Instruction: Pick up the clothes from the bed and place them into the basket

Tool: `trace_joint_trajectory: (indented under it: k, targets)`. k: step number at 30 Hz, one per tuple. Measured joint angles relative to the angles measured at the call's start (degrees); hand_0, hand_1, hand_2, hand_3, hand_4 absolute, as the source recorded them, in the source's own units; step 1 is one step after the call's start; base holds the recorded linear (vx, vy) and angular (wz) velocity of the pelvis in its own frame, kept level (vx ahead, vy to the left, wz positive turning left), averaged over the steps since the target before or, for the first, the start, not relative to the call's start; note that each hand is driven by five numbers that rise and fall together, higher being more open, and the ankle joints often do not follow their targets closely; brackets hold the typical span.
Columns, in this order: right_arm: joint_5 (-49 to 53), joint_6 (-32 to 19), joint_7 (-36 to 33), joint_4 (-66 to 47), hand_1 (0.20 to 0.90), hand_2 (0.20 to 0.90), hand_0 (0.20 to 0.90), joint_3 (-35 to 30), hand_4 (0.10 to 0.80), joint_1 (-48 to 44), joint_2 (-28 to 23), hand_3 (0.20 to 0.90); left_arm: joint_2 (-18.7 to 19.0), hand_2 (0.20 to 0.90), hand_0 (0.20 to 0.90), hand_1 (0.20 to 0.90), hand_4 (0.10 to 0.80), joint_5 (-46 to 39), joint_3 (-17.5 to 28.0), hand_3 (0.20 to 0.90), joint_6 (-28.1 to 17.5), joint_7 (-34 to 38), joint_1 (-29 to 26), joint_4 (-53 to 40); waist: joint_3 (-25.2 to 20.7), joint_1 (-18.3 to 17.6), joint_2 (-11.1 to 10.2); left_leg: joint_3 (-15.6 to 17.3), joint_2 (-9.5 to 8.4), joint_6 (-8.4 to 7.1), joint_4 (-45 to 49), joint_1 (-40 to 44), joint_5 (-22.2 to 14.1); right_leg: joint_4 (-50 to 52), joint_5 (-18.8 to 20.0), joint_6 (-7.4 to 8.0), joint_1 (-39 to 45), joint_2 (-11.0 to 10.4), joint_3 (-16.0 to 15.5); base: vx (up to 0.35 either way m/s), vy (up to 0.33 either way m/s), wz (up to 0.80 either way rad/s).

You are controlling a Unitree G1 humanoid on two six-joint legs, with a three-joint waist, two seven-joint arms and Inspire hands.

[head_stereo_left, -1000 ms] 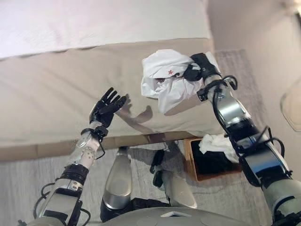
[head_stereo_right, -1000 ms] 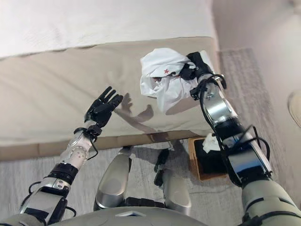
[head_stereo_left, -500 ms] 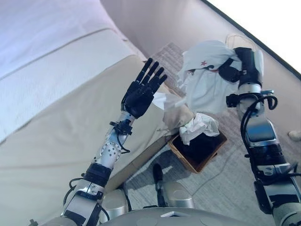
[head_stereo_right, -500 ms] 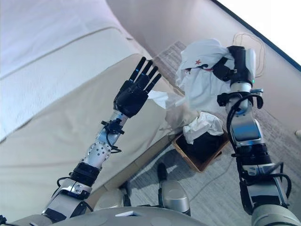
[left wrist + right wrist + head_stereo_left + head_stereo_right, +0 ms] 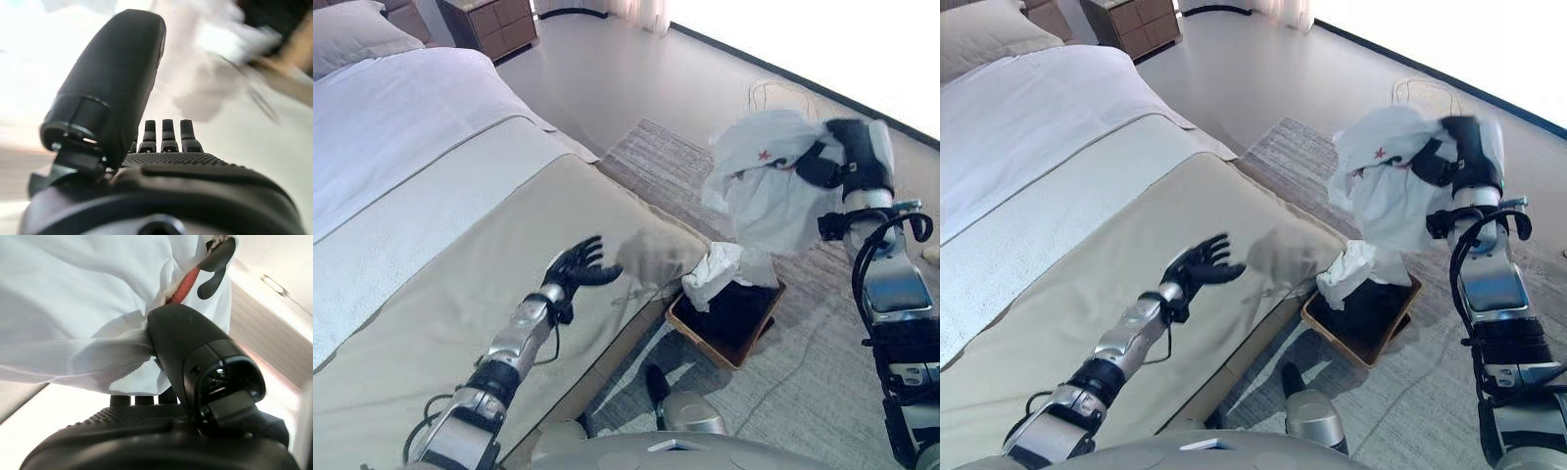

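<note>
My right hand [image 5: 847, 162] is shut on a white garment with a red star [image 5: 766, 188] and holds it in the air above the brown basket [image 5: 749, 336] on the rug beside the bed. In the right wrist view the thumb [image 5: 181, 340] pinches the white cloth [image 5: 73, 303]. Another white garment [image 5: 717, 273] hangs over the basket's far rim. My left hand [image 5: 578, 266] is open, with fingers spread low over the beige bed cover [image 5: 460, 294]; it also shows in the left wrist view [image 5: 166, 134].
The bed has a white sheet [image 5: 401, 117] and a pillow [image 5: 352, 29] at its head. A wooden nightstand [image 5: 499, 22] stands beyond it. A grey striped rug [image 5: 822, 362] lies under the basket, with bare floor [image 5: 607, 69] past it.
The camera has swung to the right. My right hand has carried the garment off the bed and out over the basket. My left hand has risen a little over the bed cover.
</note>
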Motion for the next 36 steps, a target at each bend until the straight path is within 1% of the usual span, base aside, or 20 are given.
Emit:
trace_joint_trajectory:
  k: [2, 5, 9, 11, 13, 14, 15, 18, 20, 23, 24, 27, 29, 31, 33, 34, 36]
  targets:
    - [-0.02, 0.52, 1.44, 2.47, 0.300, 0.300, 0.300, 0.28, 0.100, 2.19, 0.45, 0.200, 0.23, 0.900, 0.900, 0.900, 0.800, 2.62, 0.41, 0.900, 1.15, 1.96, 0.90, 5.69, -0.97, 0.45, 0.03, 0.67, 0.07, -0.07, 0.00, -0.52, -0.01, 0.00, -0.24, 0.36, -0.97, 0.06, 0.56, -0.009, -0.107, -0.16]
    - [-0.56, 1.01, 2.64, 6.42, 0.300, 0.300, 0.300, 1.86, 0.100, 4.81, 0.80, 0.200, 0.30, 0.900, 0.900, 0.900, 0.800, 5.81, 3.71, 0.900, 1.08, 2.10, 3.18, 13.65, -1.89, 0.03, 0.16, 1.17, 0.05, -0.08, -0.01, -0.74, 0.01, 0.00, -0.21, 0.35, -1.48, 0.08, 1.10, 0.011, -0.068, -0.12]
    - [-2.98, 1.63, 3.74, 12.03, 0.300, 0.300, 0.300, 3.92, 0.100, 7.90, 0.83, 0.200, 1.01, 0.900, 0.900, 0.900, 0.800, 6.76, 8.20, 0.900, 1.02, 2.38, 6.45, 22.15, -3.56, -0.66, 0.69, 1.52, 0.08, -0.13, 0.09, -0.72, 0.06, 0.00, 0.02, 0.04, -1.53, 0.11, 1.35, -0.008, -0.058, -0.04]
    - [-3.86, 1.73, 3.66, 17.19, 0.300, 0.300, 0.300, 5.16, 0.100, 7.84, 0.82, 0.200, 1.38, 0.900, 0.900, 0.900, 0.800, 7.36, 9.78, 0.900, 0.68, 3.08, 7.43, 24.79, -4.24, -0.37, 1.25, 1.40, 0.25, -0.12, 0.07, -1.05, 0.06, 0.00, 0.02, 0.04, -1.66, 0.02, 1.21, -0.011, -0.043, 0.05]
    - [-3.90, 1.97, 3.44, 21.57, 0.300, 0.300, 0.300, 6.29, 0.100, 7.34, 0.81, 0.200, 1.47, 0.900, 0.900, 0.900, 0.800, 7.34, 10.55, 0.900, 0.57, 3.11, 8.16, 24.84, -4.57, 0.15, 1.72, 0.90, 0.19, -0.11, 0.09, -1.33, 0.07, 0.00, 0.01, 0.04, -1.70, -0.09, 0.91, 0.009, -0.015, 0.11]
    - [-3.89, 2.21, 3.44, 24.64, 0.582, 0.582, 0.582, 6.84, 0.429, 7.33, 0.81, 0.529, 1.44, 0.900, 0.900, 0.900, 0.800, 7.29, 10.66, 0.900, 0.23, 2.83, 8.63, 24.79, -4.95, 1.08, 2.35, 0.62, 0.16, -0.07, 0.22, -1.58, 0.11, -0.01, 0.02, 0.04, -1.81, -0.20, 0.68, 0.005, -0.003, 0.10]
    - [-3.89, 2.28, 3.43, 25.80, 0.900, 0.900, 0.900, 6.84, 0.800, 7.33, 0.81, 0.900, 1.42, 0.900, 0.900, 0.900, 0.800, 7.28, 10.66, 0.900, -0.15, 2.48, 8.76, 24.77, -5.10, 1.24, 2.61, 0.37, 0.11, -0.04, 0.22, -1.71, 0.13, -0.01, 0.02, 0.04, -1.86, -0.25, 0.45, 0.008, 0.008, 0.16]
    - [-3.89, 2.86, 1.95, 29.85, 0.900, 0.900, 0.900, 6.75, 0.800, 6.97, 0.77, 0.900, 1.14, 0.900, 0.900, 0.900, 0.800, 7.05, 10.65, 0.900, -2.12, 0.75, 9.40, 23.95, -5.51, 1.91, 4.42, -1.35, -0.02, 0.27, 0.19, -2.53, 0.36, -0.28, -0.07, 0.09, -1.75, -0.89, -1.30, 0.008, 0.012, 0.28]
    - [-3.81, 3.20, 0.47, 30.72, 0.900, 0.900, 0.900, 6.76, 0.800, 6.14, 0.77, 0.900, 0.89, 0.900, 0.900, 0.900, 0.800, 6.70, 10.62, 0.900, -2.67, 0.07, 9.75, 23.28, -5.42, 2.27, 5.63, -2.14, -0.06, 0.33, 0.20, -2.97, 0.41, -0.31, -0.12, 0.15, -1.81, -1.02, -2.02, -0.033, 0.026, 0.20]
    - [-3.12, 3.19, -2.29, 31.24, 0.900, 0.900, 0.900, 6.69, 0.800, 3.78, 0.51, 0.900, 0.47, 0.900, 0.900, 0.900, 0.800, 5.76, 10.48, 0.900, -3.01, -0.94, 9.71, 21.58, -5.38, 2.75, 8.05, -3.25, -0.20, 0.38, 0.24, -5.48, 1.30, -0.31, -0.11, 0.16, -3.75, -1.25, -3.00, -0.072, 0.035, 0.17]
    - [-2.76, 3.16, -2.85, 31.24, 0.900, 0.900, 0.900, 6.64, 0.800, 3.33, 0.38, 0.900, 0.27, 0.900, 0.900, 0.900, 0.800, 5.68, 10.45, 0.900, -3.05, -0.98, 9.49, 21.47, -5.18, 2.68, 8.47, -3.56, -0.27, 0.30, 0.24, -5.84, 1.47, -0.31, -0.10, 0.16, -3.98, -1.31, -3.29, -0.067, 0.009, 0.18]
    - [-2.63, 3.04, -5.04, 31.84, 0.900, 0.900, 0.900, 6.64, 0.800, 0.90, 0.24, 0.900, -1.47, 0.900, 0.900, 0.900, 0.800, 5.53, 10.11, 0.900, -3.08, -1.06, 9.44, 20.34, -4.07, 3.04, 10.82, -4.28, -0.19, 0.31, 0.26, -6.73, 2.07, -0.32, -0.10, 0.18, -4.59, -1.30, -3.88, -0.069, 0.005, 0.11]
    - [-2.62, 2.55, -6.44, 33.27, 0.900, 0.900, 0.900, 6.64, 0.800, -1.12, 0.17, 0.900, -2.92, 0.900, 0.900, 0.900, 0.800, 5.53, 9.99, 0.900, -3.08, -1.36, 9.36, 20.26, -3.50, 3.42, 12.02, -4.42, -0.08, 0.30, 0.26, -7.80, 2.07, -0.32, -0.30, 0.40, -5.60, -1.20, -4.03, -0.048, -0.007, 0.04]
    - [-2.61, 2.33, -6.80, 33.65, 0.900, 0.900, 0.900, 6.63, 0.800, -2.01, -0.15, 0.900, -3.53, 0.900, 0.900, 0.900, 0.800, 5.53, 9.04, 0.900, -3.08, -1.49, 9.04, 20.26, -2.19, 3.43, 12.68, -4.67, 0.06, 0.10, 0.27, -8.11, 2.23, -0.31, -0.28, 0.41, -5.77, -1.07, -4.31, -0.056, -0.013, 0.05]
    - [-2.62, 2.34, -6.72, 34.03, 0.900, 0.900, 0.900, 6.64, 0.800, -2.25, -0.15, 0.900, -3.56, 0.900, 0.900, 0.900, 0.800, 5.54, 8.02, 0.900, -3.04, -1.59, 8.95, 20.26, -2.07, 3.60, 12.97, -4.71, 0.15, -0.08, 0.28, -8.70, 2.69, -0.27, -0.25, 0.39, -6.52, -0.98, -4.36, -0.067, -0.009, 0.01]
    - [-2.62, 2.30, -6.62, 35.38, 0.900, 0.900, 0.900, 6.64, 0.800, -2.86, -0.20, 0.900, -3.58, 0.900, 0.900, 0.900, 0.800, 5.53, 7.76, 0.900, -3.04, -1.80, 8.58, 20.26, -1.23, 3.59, 12.86, -4.71, 0.21, -0.12, 0.28, -8.73, 2.88, -0.14, -0.04, 0.08, -6.54, -0.93, -4.40, -0.058, -0.012, -0.01]
    - [-2.62, 2.31, -6.30, 37.84, 0.900, 0.900, 0.900, 6.64, 0.800, -3.59, -0.26, 0.900, -3.58, 0.900, 0.900, 0.900, 0.800, 5.52, 7.76, 0.900, -3.04, -1.90, 8.01, 20.26, -0.46, 3.62, 12.73, -4.70, 0.21, -0.11, 0.29, -8.82, 2.97, -0.06, -0.04, 0.07, -6.57, -0.92, -4.44, -0.053, -0.021, 0.00]
